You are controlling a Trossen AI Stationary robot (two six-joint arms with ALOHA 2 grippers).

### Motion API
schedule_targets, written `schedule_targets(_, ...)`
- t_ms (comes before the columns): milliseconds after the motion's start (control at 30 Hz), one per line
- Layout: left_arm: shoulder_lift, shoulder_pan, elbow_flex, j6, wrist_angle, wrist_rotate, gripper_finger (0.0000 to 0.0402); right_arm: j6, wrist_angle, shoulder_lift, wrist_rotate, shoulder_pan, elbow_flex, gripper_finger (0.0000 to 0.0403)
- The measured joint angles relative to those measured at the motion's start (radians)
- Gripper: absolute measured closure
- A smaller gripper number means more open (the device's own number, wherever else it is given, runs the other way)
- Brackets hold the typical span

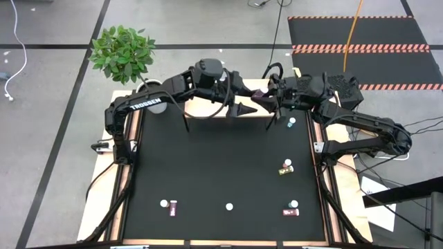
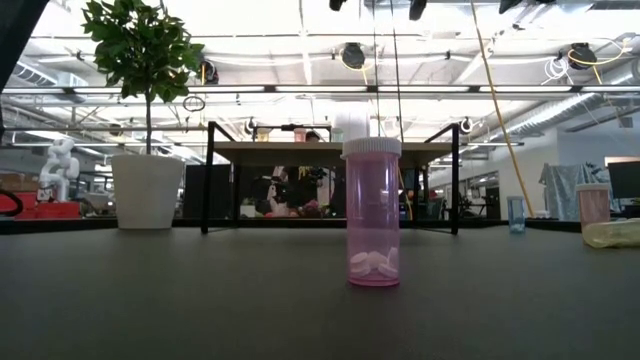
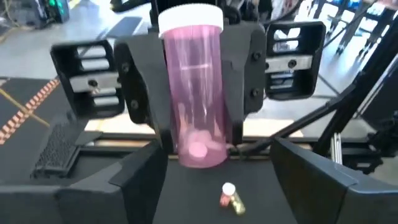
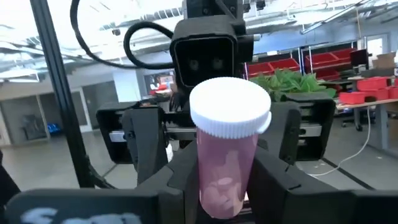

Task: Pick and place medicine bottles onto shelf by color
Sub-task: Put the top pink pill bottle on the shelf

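Right hand [image 4: 227, 183] is clamped on the upright translucent pink medicine bottle with white cap [image 4: 227, 146] at the counter's far edge, by the light wooden shelf [image 2: 260, 151]. Left hand [image 3: 217, 158] faces it, fingers spread. Likely a handover: next, left closes squarely before right releases.

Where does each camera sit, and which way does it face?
High: above the table, looking down; both arms, shelf.
Low: table level, looking across; standing bottle, shelf behind; no gripper clear.
Left wrist: faces right gripper clamping held bottle; own open fingers show.
Right wrist: faces left gripper past held bottle in own fingers.
Both wrists share that bottle.
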Motion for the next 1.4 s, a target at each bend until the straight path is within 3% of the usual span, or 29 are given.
schedule_targets(600, 0.0, 0.031, 0.0, -0.121, 0.106, 0.024, 0.0211, 0.109, 0.008, -0.046, -0.016, -0.035, -0.042, 0.0305)
schedule_targets(1400, 0.0, 0.022, 0.0, -0.071, 0.124, -0.028, 0.0215, 0.124, 0.076, -0.042, -0.008, -0.044, -0.043, 0.0305)
